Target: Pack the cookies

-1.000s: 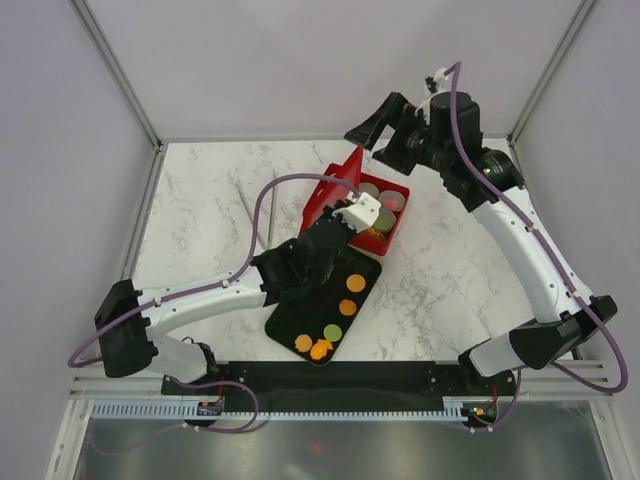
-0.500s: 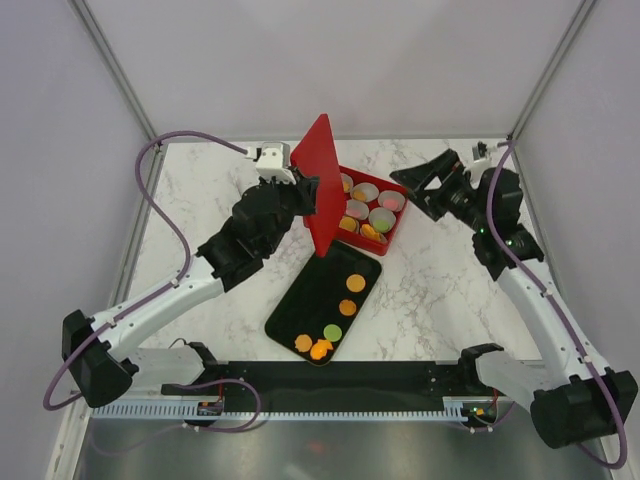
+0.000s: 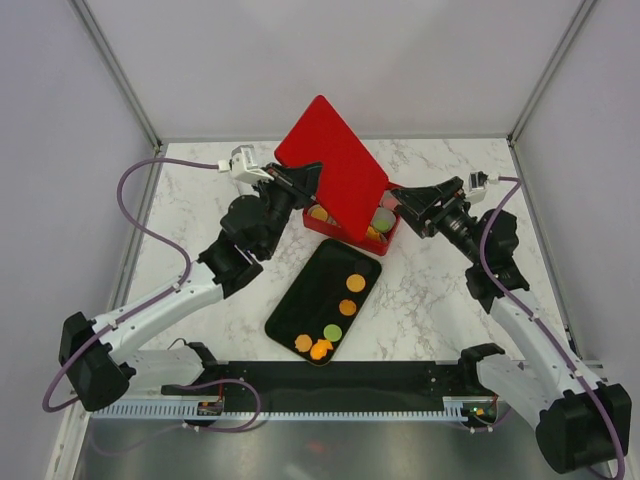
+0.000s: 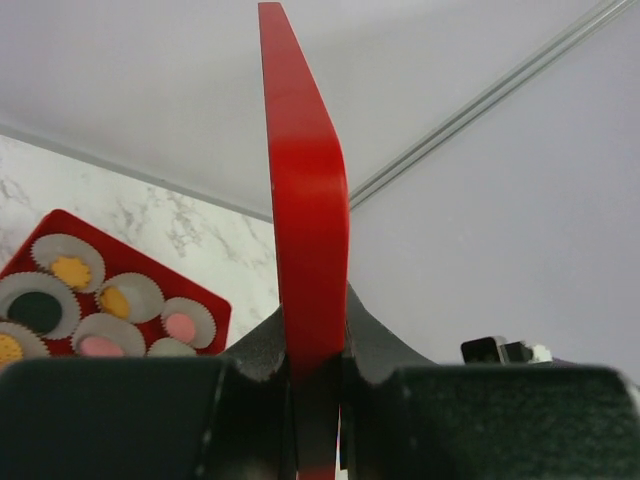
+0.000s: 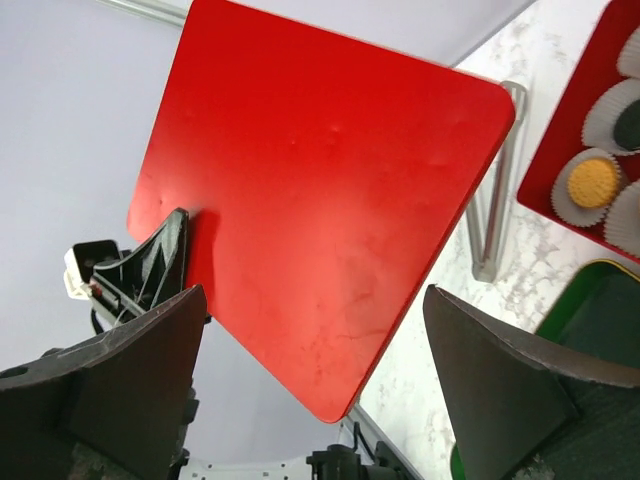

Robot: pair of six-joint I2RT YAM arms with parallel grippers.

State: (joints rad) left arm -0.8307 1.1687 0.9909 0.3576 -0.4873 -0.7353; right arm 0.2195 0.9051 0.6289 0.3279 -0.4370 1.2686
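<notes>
While my left gripper [image 3: 300, 182] pinches the flat red hard-plastic lid [image 3: 335, 165] by one thin edge, jaws narrowed tight onto it, the lid hangs tilted above the shallow red box [image 3: 392, 234]. My right gripper [image 3: 408, 208] stands wide apart and holds nothing, just beside the box's right side.

The small flat round cookies [image 3: 355, 283], orange with one green, lie loose on the black oblong tray [image 3: 305, 300] in front of the box; more sit in white pleated paper cups [image 4: 130, 297] inside it.

I judge these discs to be light, stiff and probably brittle. They lie flat on a smooth tray, so they could skate away under a clumsy finger. I would come straight down with a narrow opening, take one across its rim at opposite edges, and squeeze only lightly. The two overlapping orange ones at the tray's near end need separating first. The cups look flimsy, so I would drop cookies in, not press.
</notes>
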